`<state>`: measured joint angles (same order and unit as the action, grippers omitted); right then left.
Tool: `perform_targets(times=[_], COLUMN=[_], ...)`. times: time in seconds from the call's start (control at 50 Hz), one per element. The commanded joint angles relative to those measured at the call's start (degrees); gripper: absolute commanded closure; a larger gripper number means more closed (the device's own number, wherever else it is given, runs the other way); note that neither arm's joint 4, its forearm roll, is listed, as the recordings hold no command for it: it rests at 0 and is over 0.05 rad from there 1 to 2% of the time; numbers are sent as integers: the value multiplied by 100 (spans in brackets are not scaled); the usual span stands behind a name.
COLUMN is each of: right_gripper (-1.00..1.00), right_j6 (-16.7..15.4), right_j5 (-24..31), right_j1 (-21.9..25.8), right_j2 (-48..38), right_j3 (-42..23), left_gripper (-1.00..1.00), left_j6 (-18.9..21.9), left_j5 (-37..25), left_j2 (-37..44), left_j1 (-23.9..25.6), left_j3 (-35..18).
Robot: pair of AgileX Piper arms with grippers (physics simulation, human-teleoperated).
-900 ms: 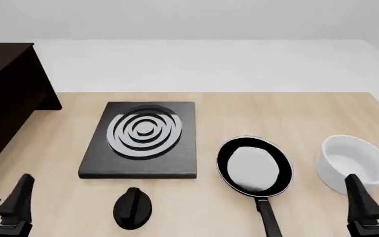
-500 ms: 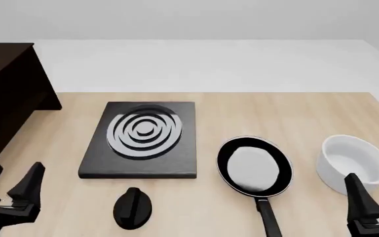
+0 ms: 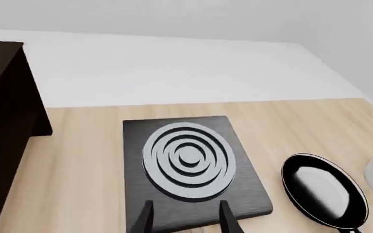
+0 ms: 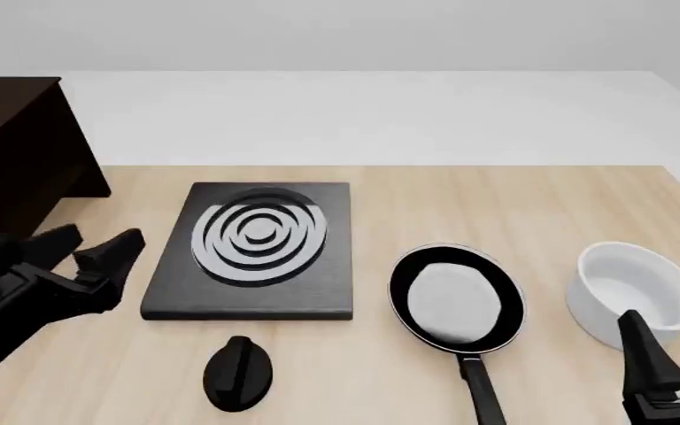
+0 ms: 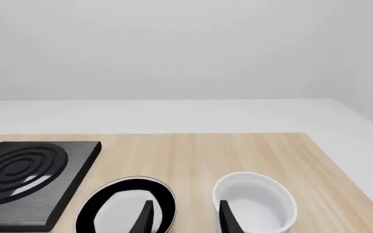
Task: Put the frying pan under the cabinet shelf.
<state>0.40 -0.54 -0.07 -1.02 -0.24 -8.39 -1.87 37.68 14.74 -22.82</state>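
Observation:
The frying pan (image 4: 456, 299), black with a pale grey inside, lies on the table right of centre, its long handle (image 4: 482, 397) pointing toward the near edge. It also shows in the left wrist view (image 3: 326, 190) and the right wrist view (image 5: 125, 206). The cabinet shelf (image 4: 10, 150) is a dark brown box at the far left, also seen from the left wrist (image 3: 2, 111). My left gripper (image 4: 89, 245) hangs open and empty by the burner plate's left edge, far from the pan. My right gripper (image 4: 676, 350) stands open and empty at the near right, between pan and bowl.
A flat black burner plate (image 4: 258, 248) with grey rings lies between the cabinet and the pan. A white bowl (image 4: 633, 292) stands right of the pan. A small black knob-shaped object (image 4: 237, 372) sits in front of the burner plate.
My left gripper has risen from the near left corner and swung forward and right, up to the burner plate's left side. The right gripper, pan and bowl have not moved.

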Motion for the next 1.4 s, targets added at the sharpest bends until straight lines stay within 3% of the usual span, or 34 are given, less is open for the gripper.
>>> perform_targets(times=[0.02,0.28,0.42,0.46,0.58,0.66,0.68,0.96,1.3,1.4], right_gripper=[-100,-100,-100,-100,-100,-100,-100,-100,-100,-100], right_j6=[-5,-13,-8,5,5,-4,4,-7,-8,-7], right_j5=[12,12,21,25,-1,20,12,-6,-54,-88], right_j1=[0,0,-1,-3,-3,-3,-4,-4,-5,-6], right_j2=[12,15,19,15,-5,14,6,-8,-53,-81], right_j3=[-2,-3,-6,-8,-2,-8,-5,-3,-1,5], left_gripper=[-100,-100,-100,-100,-100,-100,-100,-100,-100,-100], left_j6=[-373,-948,-921,-627,-697,-841,-1050,-1986,-2186,-2439], left_j5=[-517,-677,-692,-716,-638,-528,-480,-51,-21,66], left_j2=[800,1371,1689,1753,2088,2343,2431,3255,4099,4338], left_j1=[756,1402,1694,1744,1988,2132,2248,2612,3056,3078], left_j3=[-818,-1292,-1578,-1702,-1867,-1895,-1877,-1947,-2430,-2495])
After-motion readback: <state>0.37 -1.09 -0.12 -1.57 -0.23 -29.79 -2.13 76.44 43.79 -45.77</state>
